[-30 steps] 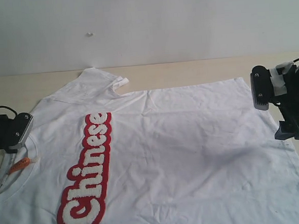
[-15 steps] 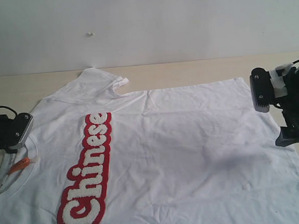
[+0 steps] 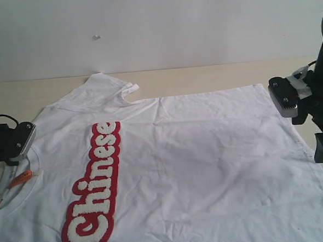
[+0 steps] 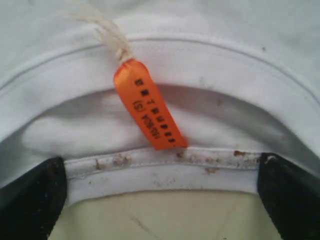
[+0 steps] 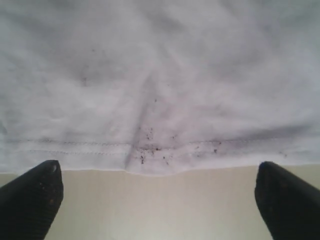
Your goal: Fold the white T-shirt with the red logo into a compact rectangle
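Left gripper [image 4: 160, 200] spread wide over the collar [image 4: 165, 165] (orange tag [image 4: 147, 107] beside), empty. Right gripper [image 5: 160, 200] spread wide at the shirt [image 3: 207, 151] hem [image 5: 150, 150], empty; it has shifted outward since a second ago.

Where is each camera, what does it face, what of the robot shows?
Exterior view: off the arms, facing across the white T-shirt and red logo; left gripper, right gripper show.
Left wrist view: over the collar and orange tag; fingertips show.
Right wrist view: over the hem; fingertips show.
Shared by exterior and left wrist: the orange tag.
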`<state>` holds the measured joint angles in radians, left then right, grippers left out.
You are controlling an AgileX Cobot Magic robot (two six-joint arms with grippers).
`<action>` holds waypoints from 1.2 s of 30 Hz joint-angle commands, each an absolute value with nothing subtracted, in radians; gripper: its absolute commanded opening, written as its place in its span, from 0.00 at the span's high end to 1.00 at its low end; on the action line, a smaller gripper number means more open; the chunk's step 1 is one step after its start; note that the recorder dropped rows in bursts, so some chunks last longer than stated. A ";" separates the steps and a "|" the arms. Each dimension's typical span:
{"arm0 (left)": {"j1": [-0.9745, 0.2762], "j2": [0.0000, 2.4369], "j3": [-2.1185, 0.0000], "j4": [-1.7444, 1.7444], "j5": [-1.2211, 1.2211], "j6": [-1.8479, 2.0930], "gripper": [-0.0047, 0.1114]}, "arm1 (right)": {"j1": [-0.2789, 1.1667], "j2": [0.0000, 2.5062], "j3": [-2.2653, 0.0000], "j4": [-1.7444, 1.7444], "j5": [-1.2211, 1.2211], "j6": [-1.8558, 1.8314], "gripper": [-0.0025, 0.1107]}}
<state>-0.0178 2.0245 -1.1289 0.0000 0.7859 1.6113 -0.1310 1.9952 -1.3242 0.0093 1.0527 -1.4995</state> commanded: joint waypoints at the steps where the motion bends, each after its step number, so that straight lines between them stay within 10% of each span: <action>1: -0.017 2.088 -1.092 0.060 0.659 1.618 0.06 | -0.134 2.039 -1.348 0.016 1.056 -1.517 0.05; 36: -0.017 2.120 -1.092 0.058 0.644 1.618 0.06 | -0.134 2.186 -1.353 -0.063 0.918 -1.517 0.05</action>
